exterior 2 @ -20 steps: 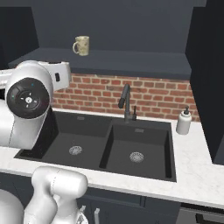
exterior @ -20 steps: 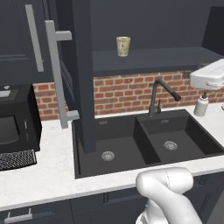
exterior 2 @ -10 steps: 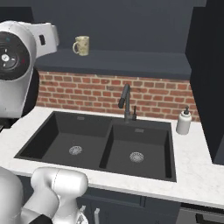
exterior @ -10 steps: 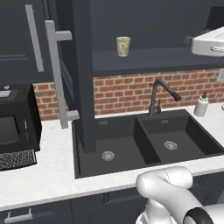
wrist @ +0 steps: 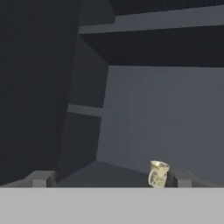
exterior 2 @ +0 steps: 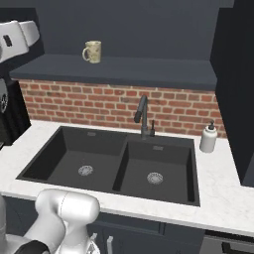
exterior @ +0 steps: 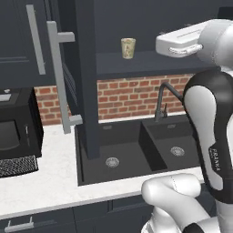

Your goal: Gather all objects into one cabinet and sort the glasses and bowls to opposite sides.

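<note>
The cabinet (exterior: 86, 77) stands open, its tall door swung out toward me. On its lower shelf (exterior 2: 149, 69) stands one of the glasses, a cream mottled cup (exterior: 128, 48) (exterior 2: 93, 51), upright and alone. My hand (exterior: 179, 41) is raised to shelf height, to the right of the cup and apart from it. In the hand view my gripper (wrist: 111, 179) is open and holds nothing. The cup (wrist: 158, 173) shows just inside the right fingertip (wrist: 183, 178), farther back on the shelf. The bowls are out of view.
The open door's long bar handle (exterior: 59, 77) juts out left of the shelf. Below are a black double sink (exterior: 123, 154) with a dark faucet (exterior 2: 143, 116), a soap dispenser (exterior 2: 209, 137), a white counter (exterior: 50, 182) and a black microwave (exterior: 13, 132).
The hand has risen to shelf height and then swung left toward the cup. The arm's upper links have come into the left base view. The cup has not moved.
</note>
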### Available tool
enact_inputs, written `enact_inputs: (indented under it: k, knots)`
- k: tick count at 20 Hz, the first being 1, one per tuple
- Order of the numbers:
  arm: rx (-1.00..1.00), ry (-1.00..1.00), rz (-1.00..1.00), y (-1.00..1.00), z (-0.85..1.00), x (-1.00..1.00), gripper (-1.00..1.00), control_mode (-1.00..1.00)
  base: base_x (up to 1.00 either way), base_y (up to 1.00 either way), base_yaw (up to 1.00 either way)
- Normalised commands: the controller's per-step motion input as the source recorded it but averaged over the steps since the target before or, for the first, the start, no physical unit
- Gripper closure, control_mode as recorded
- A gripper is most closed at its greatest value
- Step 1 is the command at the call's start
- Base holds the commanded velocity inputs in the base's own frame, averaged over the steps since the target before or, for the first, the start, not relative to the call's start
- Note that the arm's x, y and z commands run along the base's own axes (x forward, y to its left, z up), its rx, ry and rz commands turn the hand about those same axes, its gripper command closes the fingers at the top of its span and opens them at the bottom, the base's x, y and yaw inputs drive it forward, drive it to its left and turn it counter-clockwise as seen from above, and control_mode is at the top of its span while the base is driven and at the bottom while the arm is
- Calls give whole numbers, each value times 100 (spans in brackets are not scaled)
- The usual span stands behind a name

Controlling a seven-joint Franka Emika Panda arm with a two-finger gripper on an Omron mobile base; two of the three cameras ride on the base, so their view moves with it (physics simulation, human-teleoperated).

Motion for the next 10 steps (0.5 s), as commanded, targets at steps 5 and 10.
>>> enact_inputs:
  k: [5,10]
  knots:
    - [0,6,-7,30,0,97,-100,-100,0,0,0]
    - [0,9,0,0,0,100,-100,-100,0,0,0]
